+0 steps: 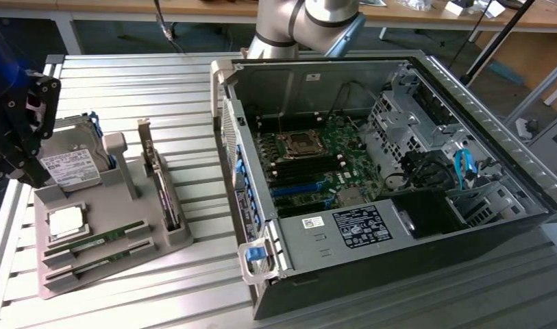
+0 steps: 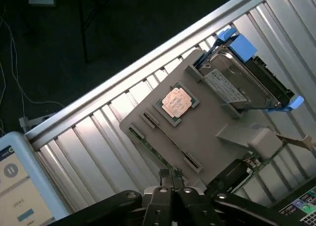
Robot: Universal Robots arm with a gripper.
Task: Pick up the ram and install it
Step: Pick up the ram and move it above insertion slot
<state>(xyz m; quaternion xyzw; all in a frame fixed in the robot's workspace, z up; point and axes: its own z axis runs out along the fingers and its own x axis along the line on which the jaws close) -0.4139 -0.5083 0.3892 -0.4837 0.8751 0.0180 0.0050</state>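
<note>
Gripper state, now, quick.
Gripper: closed, holding nothing.
Ram: not in the grip, lying in the grey tray.

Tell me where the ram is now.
On the exterior view's left, the ram lies slotted in the grey holder, beside the processor, outside the case.

- The long flat green ram stick [image 1: 91,241] is showing dark chips.
- The moulded grey plastic holder [image 1: 122,208] is looking plain (unpatterned).
- The ribbed silver metal table [image 1: 132,89] is gleaming in stripes.
</note>
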